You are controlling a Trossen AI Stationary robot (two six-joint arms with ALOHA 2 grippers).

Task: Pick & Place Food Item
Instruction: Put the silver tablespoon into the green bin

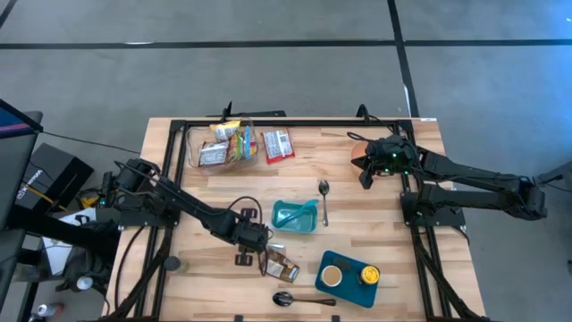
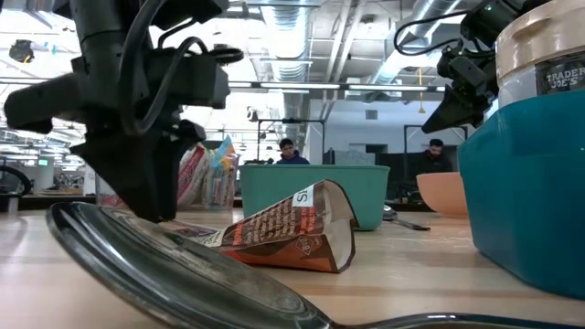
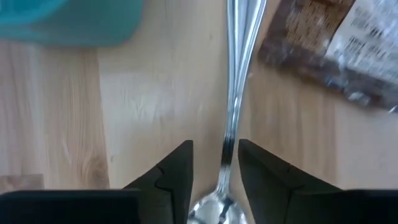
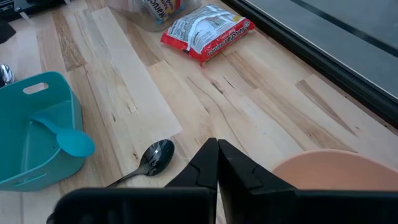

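**Inspector:** Start from the overhead camera. Where was the food item?

**Assistant:** A brown snack packet point(image 1: 282, 266) lay on the table point(image 1: 375, 197) near the front edge, just right of the left gripper point(image 1: 253, 238). A teal bowl point(image 1: 294, 216) sat beyond it, with a spoon point(image 1: 324, 202) to its right. A blue tray point(image 1: 349, 278) stood right of the packet, and a second spoon point(image 1: 304, 300) lay at the very front. At the far left sat a clear tub of snacks point(image 1: 224, 143), with a red packet point(image 1: 278, 145) beside it.

**Inspector:** And the right arm?

**Assistant:** The right gripper point(image 1: 367, 173) hung over the far right of the table, beside an orange bowl point(image 1: 358, 148).

**Inspector:** The table-level camera?

**Assistant:** The brown packet point(image 2: 288, 236) rested on the wood, nothing gripping it. The left gripper point(image 2: 142, 196) stood low beside it.

**Inspector:** Left wrist camera?

**Assistant:** The left gripper point(image 3: 215, 168) had its fingers slightly apart, straddling a spoon handle point(image 3: 236, 93) without clamping it. They held nothing. The packet point(image 3: 336, 46) lay ahead, untouched.

**Inspector:** Right wrist camera?

**Assistant:** The right gripper point(image 4: 217, 163) had its fingers pressed together, empty, above the orange bowl point(image 4: 329, 180).
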